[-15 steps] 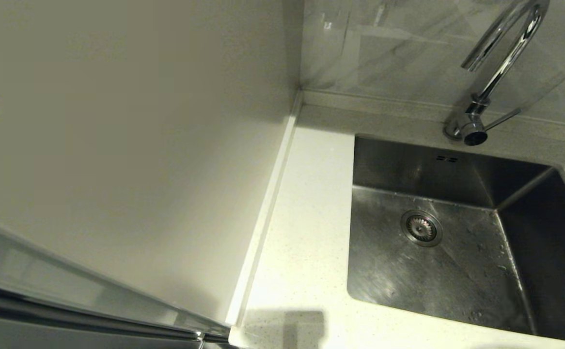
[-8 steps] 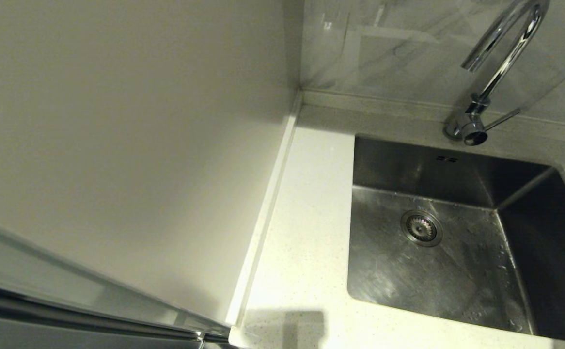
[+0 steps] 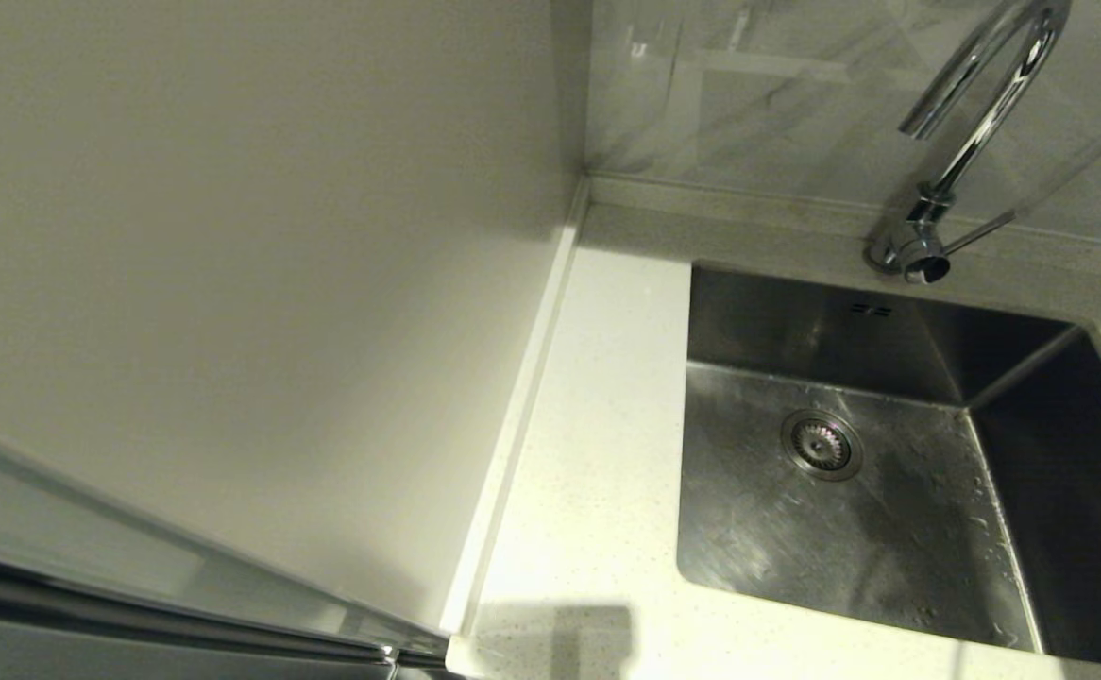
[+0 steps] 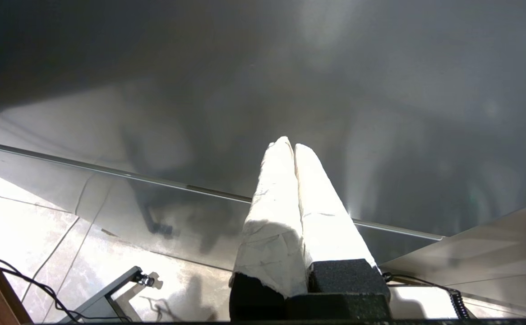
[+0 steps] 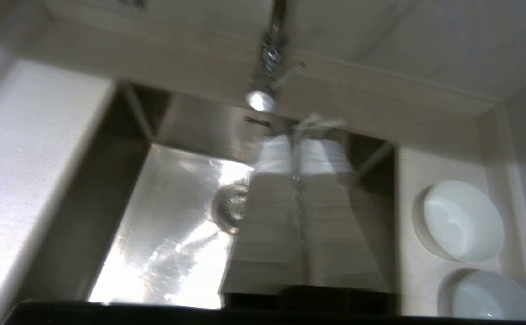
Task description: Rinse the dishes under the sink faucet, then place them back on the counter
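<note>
Head view first: brushed stainless steel sink [image 3: 890, 472] sat empty and water-spotted, its round drain strainer [image 3: 821, 444] bare; tall chrome gooseneck faucet [image 3: 966, 142] stood behind it with the thin lever out to the side; speckled off-white counter [image 3: 598, 453] ran along the basin's left edge; no arm and no dish showed here.

Left wrist view: left gripper [image 4: 293, 149] hung parked away from the work, its white-wrapped fingers pressed together with nothing between them, over a glossy grey panel and tiled floor.

Right wrist view: right gripper [image 5: 301, 155] moved above the basin below the faucet base, blurred, fingers closed on nothing; two pale round shallow bowls [image 5: 463, 221] sat on the counter strip just beside the sink's other edge, one nearer the wall, one cut off by the frame; a third did not show.

Only this view revealed the dishes, and only the head view gave the spout. Judging by that, the bowls were already back on the counter; the right gripper was drawing away empty.
</note>
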{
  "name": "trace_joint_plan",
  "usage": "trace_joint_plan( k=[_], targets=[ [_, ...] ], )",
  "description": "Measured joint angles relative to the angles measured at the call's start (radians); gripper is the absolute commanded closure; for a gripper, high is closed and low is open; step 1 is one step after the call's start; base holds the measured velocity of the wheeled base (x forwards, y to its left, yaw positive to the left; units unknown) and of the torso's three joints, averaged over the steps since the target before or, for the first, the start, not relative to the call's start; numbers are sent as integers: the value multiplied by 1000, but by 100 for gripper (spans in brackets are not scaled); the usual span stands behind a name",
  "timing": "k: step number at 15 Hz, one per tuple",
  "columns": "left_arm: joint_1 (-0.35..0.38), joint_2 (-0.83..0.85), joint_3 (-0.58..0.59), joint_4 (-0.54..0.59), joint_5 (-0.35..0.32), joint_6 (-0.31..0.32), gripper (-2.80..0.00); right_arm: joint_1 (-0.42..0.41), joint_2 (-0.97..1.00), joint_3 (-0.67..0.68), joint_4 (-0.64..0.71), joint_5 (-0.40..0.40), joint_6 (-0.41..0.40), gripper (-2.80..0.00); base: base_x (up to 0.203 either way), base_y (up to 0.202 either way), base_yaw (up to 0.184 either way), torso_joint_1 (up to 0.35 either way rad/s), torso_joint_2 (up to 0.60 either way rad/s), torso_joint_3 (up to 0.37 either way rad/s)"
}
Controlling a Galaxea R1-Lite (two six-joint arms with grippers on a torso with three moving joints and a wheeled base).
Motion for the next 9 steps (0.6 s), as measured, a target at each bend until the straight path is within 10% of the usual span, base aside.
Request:
trace_joint_plan(
  k=[9],
  targets=[
    [0,0,0,0,0,0,0,120,-408,200,-113,-78,68,0,0,0,0,0,0,0]
  ],
)
